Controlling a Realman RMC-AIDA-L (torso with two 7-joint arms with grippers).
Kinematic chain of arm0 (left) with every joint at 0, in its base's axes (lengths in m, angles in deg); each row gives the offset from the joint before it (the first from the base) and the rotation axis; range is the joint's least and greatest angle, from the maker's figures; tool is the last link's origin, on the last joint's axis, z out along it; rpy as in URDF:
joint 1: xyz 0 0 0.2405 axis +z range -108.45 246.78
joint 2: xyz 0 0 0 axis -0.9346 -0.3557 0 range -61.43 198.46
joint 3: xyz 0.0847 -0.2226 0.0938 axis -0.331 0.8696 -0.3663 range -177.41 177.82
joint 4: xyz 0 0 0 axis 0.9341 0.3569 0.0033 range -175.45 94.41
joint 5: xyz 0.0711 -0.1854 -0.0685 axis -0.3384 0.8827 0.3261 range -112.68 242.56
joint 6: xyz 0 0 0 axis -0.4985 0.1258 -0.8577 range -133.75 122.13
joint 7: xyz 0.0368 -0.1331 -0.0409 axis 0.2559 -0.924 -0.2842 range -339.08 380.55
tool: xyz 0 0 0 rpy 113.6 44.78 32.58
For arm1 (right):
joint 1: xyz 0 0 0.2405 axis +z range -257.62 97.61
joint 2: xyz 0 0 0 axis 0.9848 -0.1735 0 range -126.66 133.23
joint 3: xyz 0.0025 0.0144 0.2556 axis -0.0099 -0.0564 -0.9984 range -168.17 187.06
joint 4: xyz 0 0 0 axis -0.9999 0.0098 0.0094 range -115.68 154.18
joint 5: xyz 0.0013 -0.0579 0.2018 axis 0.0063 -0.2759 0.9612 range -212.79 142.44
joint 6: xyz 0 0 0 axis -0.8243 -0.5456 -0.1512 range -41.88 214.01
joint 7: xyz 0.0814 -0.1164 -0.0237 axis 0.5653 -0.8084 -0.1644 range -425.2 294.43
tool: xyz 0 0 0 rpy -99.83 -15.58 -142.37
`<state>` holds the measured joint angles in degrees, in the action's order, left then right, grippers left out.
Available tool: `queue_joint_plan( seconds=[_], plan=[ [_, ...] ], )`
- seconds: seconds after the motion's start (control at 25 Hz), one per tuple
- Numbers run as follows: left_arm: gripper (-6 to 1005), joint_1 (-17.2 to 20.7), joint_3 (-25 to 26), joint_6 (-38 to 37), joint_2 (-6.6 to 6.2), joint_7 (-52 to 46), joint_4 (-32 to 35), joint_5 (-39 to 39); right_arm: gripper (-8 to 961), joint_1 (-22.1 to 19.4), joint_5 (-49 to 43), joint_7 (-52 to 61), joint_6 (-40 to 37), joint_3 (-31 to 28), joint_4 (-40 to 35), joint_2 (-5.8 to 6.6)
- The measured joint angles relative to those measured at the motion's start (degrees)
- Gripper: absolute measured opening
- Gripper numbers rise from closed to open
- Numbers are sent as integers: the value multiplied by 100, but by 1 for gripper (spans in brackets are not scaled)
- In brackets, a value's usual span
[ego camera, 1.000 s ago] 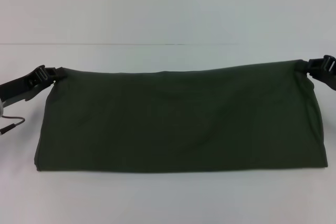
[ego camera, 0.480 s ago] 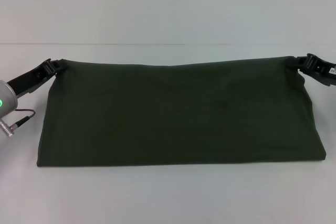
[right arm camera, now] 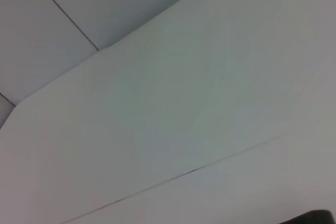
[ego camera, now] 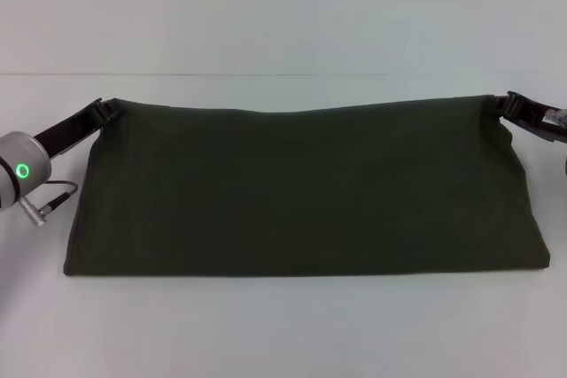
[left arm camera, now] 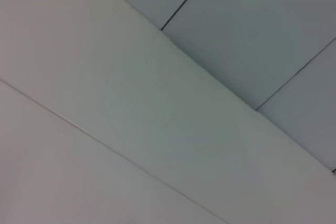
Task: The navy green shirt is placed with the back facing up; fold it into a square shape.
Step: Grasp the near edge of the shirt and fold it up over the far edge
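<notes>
Flat across the white counter (ego camera: 283, 334) lies the shirt (ego camera: 301, 192), folded into a wide dark olive band that fills most of the head view from side to side. Its near edge runs straight along the counter, while its far edge sags slightly in the middle and rises toward both far corners. No lettering shows on the upper face; the cloth is plain with only faint creases.

At the far left corner of the shirt, the left hand (ego camera: 104, 111) comes in low from the left side, its black fingers clamped on the cloth right at that corner. Behind it the arm's grey wrist shows a glowing green ring, with a thin cable hanging beside it above the counter.

At the far right corner, the right hand (ego camera: 500, 104) reaches in from the right edge of the view, and its black fingers pinch the cloth at that corner in the same way. The two hands are well apart, one at each end of the far edge, and the cloth between them looks drawn fairly taut.

Both wrist views show only pale, flat panels crossed by thin dark seams; neither shows fingers or shirt clearly, apart from a small dark shape at one corner of the right wrist view.
</notes>
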<state>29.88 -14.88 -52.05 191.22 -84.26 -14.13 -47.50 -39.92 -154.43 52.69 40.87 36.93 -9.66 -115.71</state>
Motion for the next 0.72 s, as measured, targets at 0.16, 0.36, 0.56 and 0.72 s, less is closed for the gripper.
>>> queue_joint_plan(
  seconds=[0.16, 0.36, 0.56, 0.72],
  plan=[
    [39, -8, -2, 83, 80, 179, -9, 213, 61, 56, 0, -2, 173, 78, 13, -18],
    [65, -19, -3, 140, 113, 272, -56, 284, 62, 116, -1, -5, 343, 139, 38, -53],
    [99, -29, 0, 267, 117, 687, -283, 660, 64, 182, -1, -5, 553, 150, 133, -69],
    [125, -18, 33, 412, 121, 1019, -466, 1158, 65, 228, 0, -13, 871, 268, 180, -76]
  ],
)
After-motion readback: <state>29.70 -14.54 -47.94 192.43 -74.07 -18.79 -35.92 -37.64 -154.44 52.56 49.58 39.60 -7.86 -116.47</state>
